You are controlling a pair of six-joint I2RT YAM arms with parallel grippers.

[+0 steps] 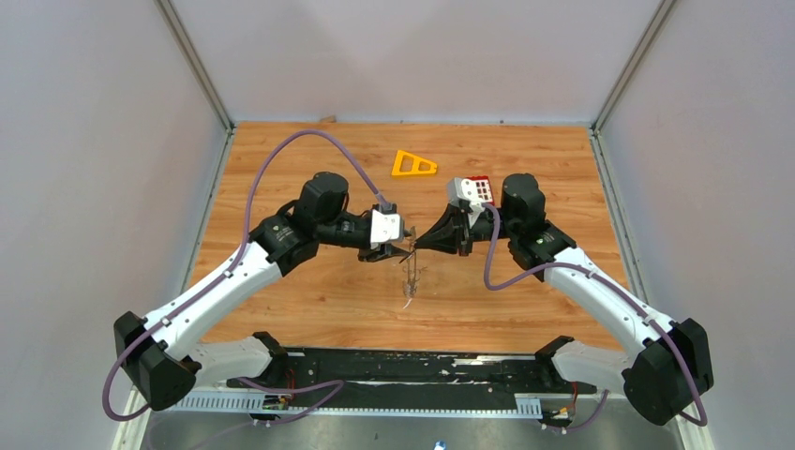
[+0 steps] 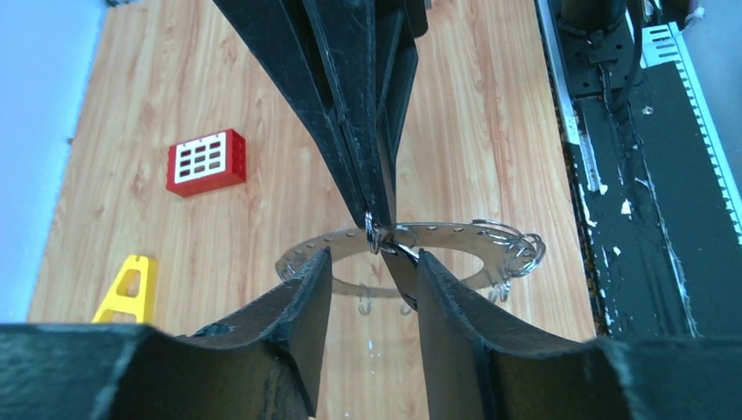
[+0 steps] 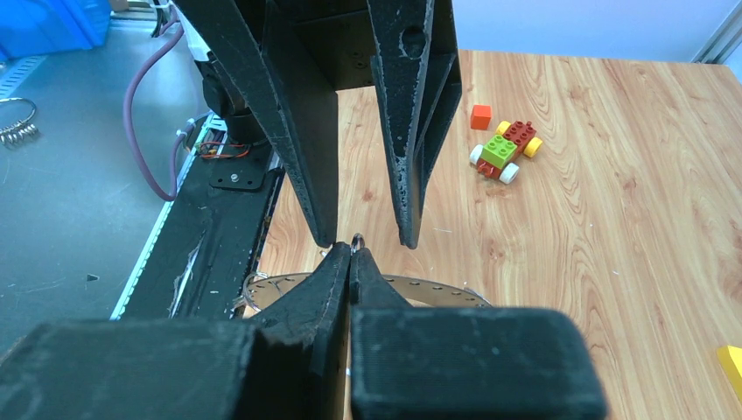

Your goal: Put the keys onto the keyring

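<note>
The keyring is a flat grey ring with holes along its rim, held upright above the table between both grippers; it shows edge-on in the top view and below the fingers in the right wrist view. Several small wire loops hang on its rim. My right gripper is shut on a small silver loop at the ring's rim. A black key piece hangs just under that tip, against my left gripper's right finger. My left gripper is open, its fingers straddling the right gripper's tip.
A red keypad block lies behind the right arm. An orange triangular frame lies at the back centre. A small brick car and an orange cube lie on the wood. The black base rail runs along the near edge.
</note>
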